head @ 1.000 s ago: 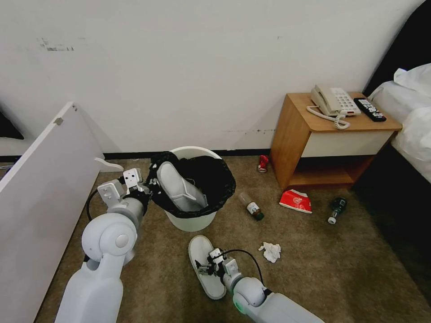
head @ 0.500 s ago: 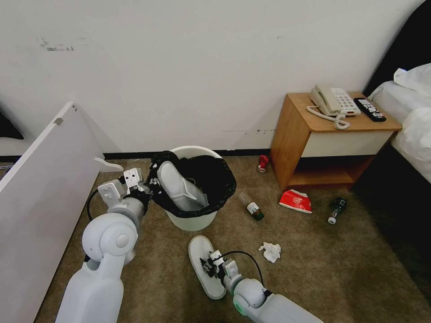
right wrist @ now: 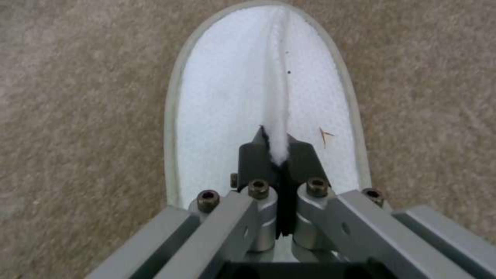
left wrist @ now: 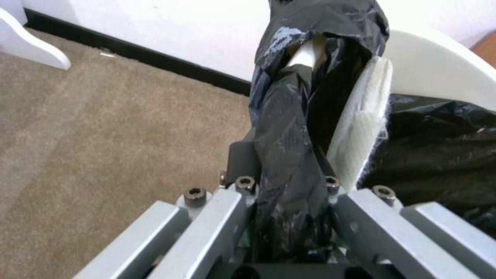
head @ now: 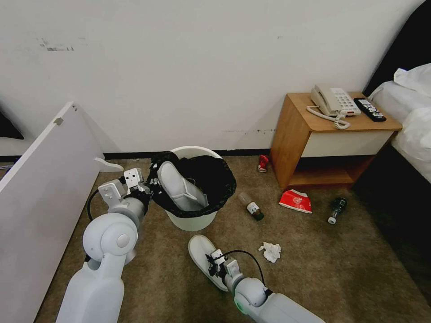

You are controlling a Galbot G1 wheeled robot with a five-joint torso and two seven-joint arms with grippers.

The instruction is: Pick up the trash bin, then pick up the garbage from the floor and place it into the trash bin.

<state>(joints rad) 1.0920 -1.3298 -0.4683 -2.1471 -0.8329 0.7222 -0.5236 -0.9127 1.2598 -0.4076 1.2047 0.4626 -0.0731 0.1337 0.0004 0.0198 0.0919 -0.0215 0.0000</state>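
The white trash bin (head: 192, 220) with a black bag (head: 215, 179) over its rim stands on the carpet. My left gripper (head: 150, 185) is shut on its rim and bag (left wrist: 289, 128). One white slipper (head: 179, 186) lies inside the bin, its edge (left wrist: 362, 128) beside the held rim. A second white slipper (head: 202, 251) is on the carpet in front of the bin. My right gripper (head: 210, 265) is shut on a pinched fold of that slipper's (right wrist: 269, 97) top cloth. More garbage lies to the right: a tissue (head: 270, 251), a bottle (head: 251, 206), a red packet (head: 296, 200), a dark bottle (head: 336, 208) and a red can (head: 263, 163).
A wooden nightstand (head: 323, 143) stands at the right with a beige telephone (head: 333, 101) and black remote (head: 369, 109). A bed (head: 413, 116) lies at the far right. A white board (head: 40, 197) leans on the left. Open carpet lies at the lower right.
My right gripper has closed on the slipper's cloth, and the slipper has shifted with it. The left arm and bin have stayed put.
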